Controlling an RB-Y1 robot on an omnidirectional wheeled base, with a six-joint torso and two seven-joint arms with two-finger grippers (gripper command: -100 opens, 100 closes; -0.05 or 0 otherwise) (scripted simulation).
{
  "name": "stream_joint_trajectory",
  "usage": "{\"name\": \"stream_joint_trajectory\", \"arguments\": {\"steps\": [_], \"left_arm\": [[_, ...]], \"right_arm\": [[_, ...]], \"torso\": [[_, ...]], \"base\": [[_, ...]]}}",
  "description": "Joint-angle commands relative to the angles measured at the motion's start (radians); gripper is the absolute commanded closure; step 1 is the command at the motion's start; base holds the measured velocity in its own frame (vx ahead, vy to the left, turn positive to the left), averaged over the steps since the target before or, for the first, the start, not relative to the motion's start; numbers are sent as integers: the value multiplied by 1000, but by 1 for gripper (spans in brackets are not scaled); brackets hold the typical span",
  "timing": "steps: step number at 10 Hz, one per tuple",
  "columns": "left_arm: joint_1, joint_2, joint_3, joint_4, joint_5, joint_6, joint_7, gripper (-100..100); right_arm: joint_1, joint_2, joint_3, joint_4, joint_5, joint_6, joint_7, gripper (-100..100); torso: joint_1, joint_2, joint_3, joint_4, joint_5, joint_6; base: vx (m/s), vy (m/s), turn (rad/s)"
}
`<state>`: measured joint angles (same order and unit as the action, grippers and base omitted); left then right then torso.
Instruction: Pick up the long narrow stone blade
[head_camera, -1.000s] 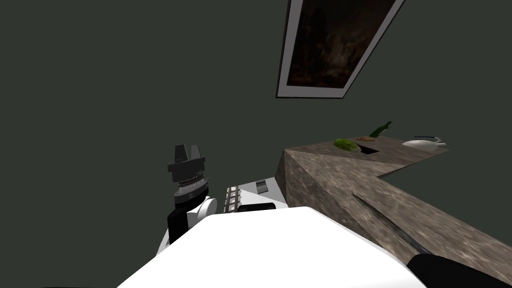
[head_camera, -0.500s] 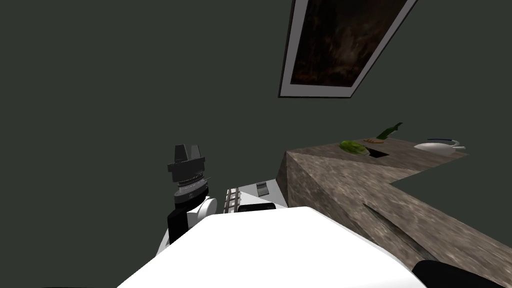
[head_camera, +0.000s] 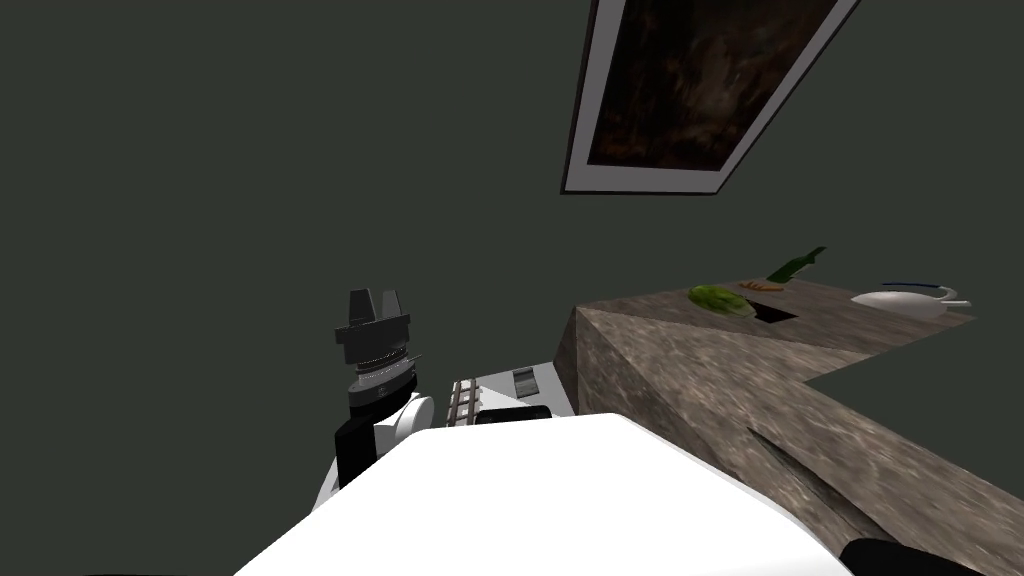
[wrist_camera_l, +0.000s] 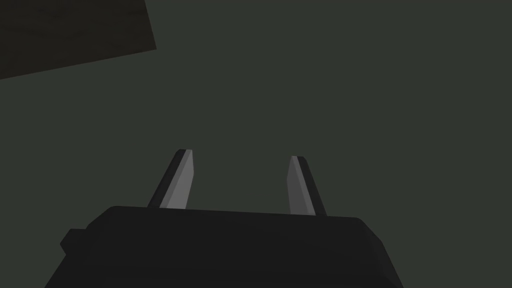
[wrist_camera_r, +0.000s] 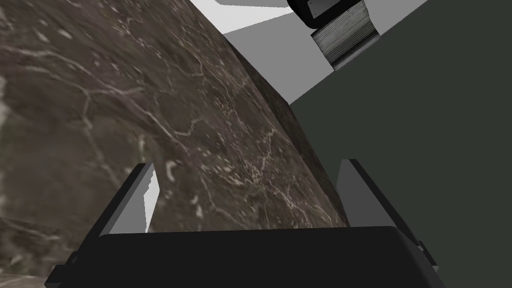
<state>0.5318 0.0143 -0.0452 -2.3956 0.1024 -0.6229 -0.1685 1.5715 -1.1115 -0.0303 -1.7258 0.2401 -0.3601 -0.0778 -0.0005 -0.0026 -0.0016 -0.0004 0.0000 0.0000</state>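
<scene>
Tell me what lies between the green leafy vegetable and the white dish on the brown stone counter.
In the head view: a small orange item, a dark green bottle and a dark square cut-out.

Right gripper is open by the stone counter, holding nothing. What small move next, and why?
Probably ease the right gripper along the counter toward the long dark blade. Its fingers stand open over bare stone, and the blade lies flat on that side.

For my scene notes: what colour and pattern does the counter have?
The counter is dark brown-grey, marbled with thin pale veins; the right wrist view shows it best.
</scene>
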Motion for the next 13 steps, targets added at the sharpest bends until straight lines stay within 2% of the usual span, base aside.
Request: {"name": "stream_joint_trajectory", "arguments": {"steps": [1, 4, 5, 9, 13], "left_arm": [[0, 0, 0, 0, 0, 0, 0, 0], [0, 0, 0, 0, 0, 0, 0, 0], [0, 0, 0, 0, 0, 0, 0, 0], [0, 0, 0, 0, 0, 0, 0, 0], [0, 0, 0, 0, 0, 0, 0, 0]], "right_arm": [[33, -11, -10, 7, 0, 2, -1, -100], [140, -99, -49, 23, 3, 37, -23, -100], [149, -99, -49, 23, 3, 37, -23, -100], [259, -196, -83, 37, 34, 75, -29, -100], [323, -274, -99, 39, 90, 105, -15, -100]], "torso": [[0, 0, 0, 0, 0, 0], [-2, -1, -1, 0, 0, 0], [-2, -3, -2, -1, -1, 0], [-4, -2, -1, 0, -1, 0], [-3, 2, 1, 0, -1, 0]], "base": [[67, -21, 25], [91, -40, 29], [89, -35, 15], [92, -67, -7], [58, -70, -12]]}}
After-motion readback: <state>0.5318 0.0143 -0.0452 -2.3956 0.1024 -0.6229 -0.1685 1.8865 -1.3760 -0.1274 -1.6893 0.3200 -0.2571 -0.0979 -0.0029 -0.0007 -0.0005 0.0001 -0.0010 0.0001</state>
